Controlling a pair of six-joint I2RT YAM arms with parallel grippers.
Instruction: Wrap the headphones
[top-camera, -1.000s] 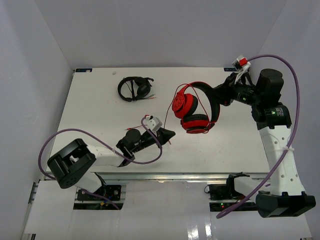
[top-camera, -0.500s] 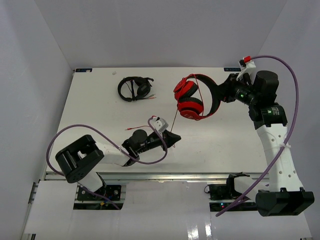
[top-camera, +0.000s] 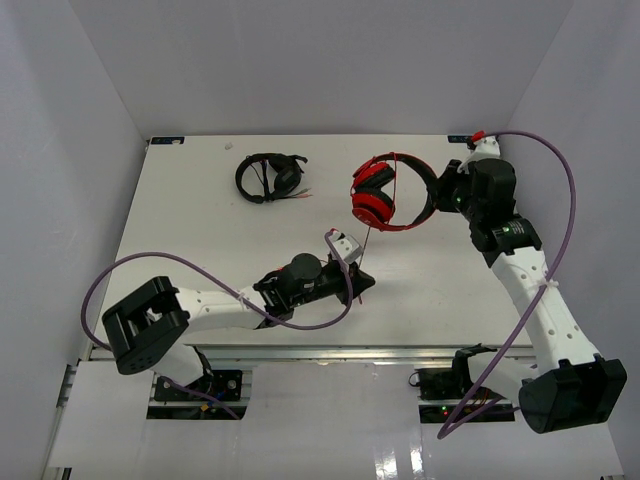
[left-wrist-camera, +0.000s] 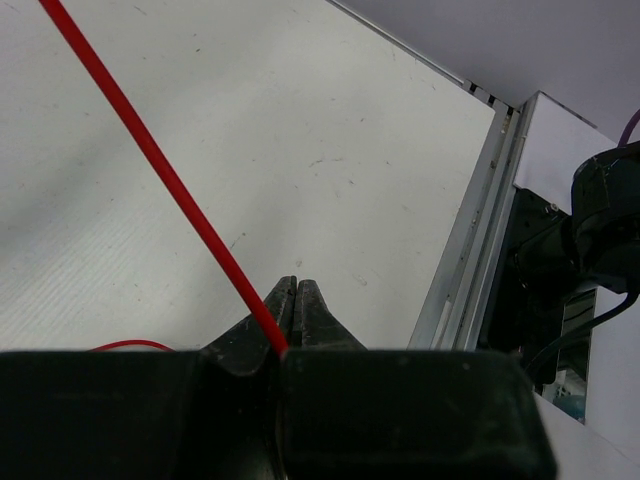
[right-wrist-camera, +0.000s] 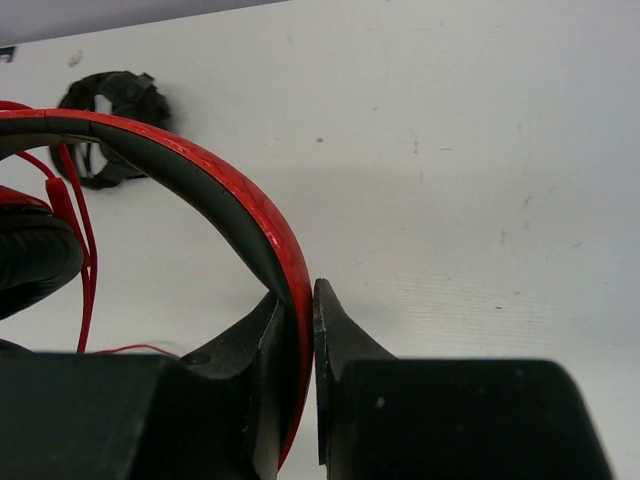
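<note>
The right gripper (top-camera: 433, 190) is clamped on the headband of the red over-ear headphones (top-camera: 378, 195), holding them above the white bench (top-camera: 190, 240), just right of centre. The left gripper (top-camera: 362, 281), closed on the thin red cable (left-wrist-camera: 160, 165), has swung right to just below the cups. The cable now runs taut, probably ready for another turn.

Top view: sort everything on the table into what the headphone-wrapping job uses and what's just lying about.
Job in hand:
red headphones, headband clamped in the right fingers
red cable, pinched in the left fingers

Lying about:
black headphones, untouched
</note>
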